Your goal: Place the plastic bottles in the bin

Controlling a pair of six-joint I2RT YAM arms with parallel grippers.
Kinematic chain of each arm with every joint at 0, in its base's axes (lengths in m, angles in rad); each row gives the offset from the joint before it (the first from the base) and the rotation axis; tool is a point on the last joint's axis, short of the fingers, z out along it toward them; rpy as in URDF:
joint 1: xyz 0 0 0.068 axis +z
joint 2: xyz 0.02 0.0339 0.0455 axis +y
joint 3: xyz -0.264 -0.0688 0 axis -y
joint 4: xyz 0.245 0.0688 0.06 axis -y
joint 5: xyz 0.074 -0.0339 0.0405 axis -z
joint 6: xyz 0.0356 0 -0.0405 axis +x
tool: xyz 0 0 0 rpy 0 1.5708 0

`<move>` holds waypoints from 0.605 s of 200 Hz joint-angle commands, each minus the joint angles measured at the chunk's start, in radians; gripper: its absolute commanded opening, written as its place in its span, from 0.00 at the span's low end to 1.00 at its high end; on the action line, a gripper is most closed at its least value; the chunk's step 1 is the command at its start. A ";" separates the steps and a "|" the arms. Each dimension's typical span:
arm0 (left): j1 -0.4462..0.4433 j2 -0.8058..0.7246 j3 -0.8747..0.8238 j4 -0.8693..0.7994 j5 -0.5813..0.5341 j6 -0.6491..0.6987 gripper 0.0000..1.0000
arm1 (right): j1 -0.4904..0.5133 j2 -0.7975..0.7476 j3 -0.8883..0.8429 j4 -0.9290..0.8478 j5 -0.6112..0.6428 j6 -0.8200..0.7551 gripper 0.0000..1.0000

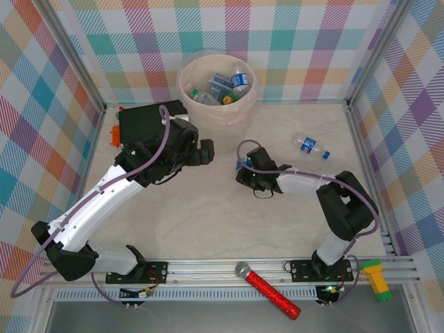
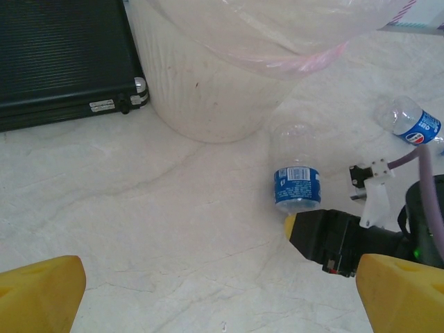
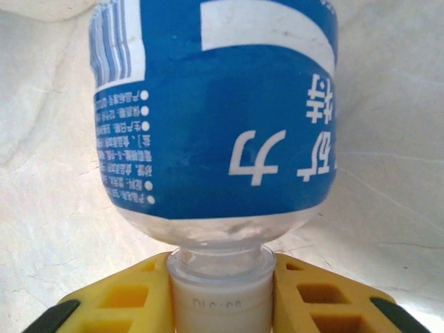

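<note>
The right claw (image 3: 222,281) pinches the white cap (image 3: 220,302) of a blue-labelled bottle (image 3: 215,111) just in front of the bin (image 1: 186,80). The left claw (image 2: 222,298) is spread wide (yellow fingertips far apart) front-left of the bin. A second bottle (image 1: 311,146) lies on the counter (image 1: 208,222) to the bin's right.

Black case (image 1: 149,118): closed, lying flat at the far left of the pale marbled table (image 1: 208,229). A small orange item (image 1: 114,135) sits just beside its left edge, too small to identify. Red glittery microphone (image 1: 269,291): lying across the near metal rail (image 1: 222,266), grey head pointing left. Yellow-and-green block (image 1: 378,280): near right corner. Walls (image 1: 312,41): pastel plaid.
</note>
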 commanded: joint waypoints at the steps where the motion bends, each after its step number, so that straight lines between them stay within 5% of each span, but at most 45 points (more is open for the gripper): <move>1: 0.004 -0.002 0.028 0.006 0.001 -0.007 1.00 | 0.002 -0.084 -0.014 -0.048 0.041 -0.048 0.29; 73: 0.006 -0.016 0.079 -0.026 -0.053 0.019 1.00 | -0.073 -0.418 0.010 -0.240 0.167 -0.216 0.27; 121: 0.015 -0.071 0.064 -0.054 -0.193 0.014 1.00 | -0.090 -0.375 0.298 -0.328 0.112 -0.465 0.28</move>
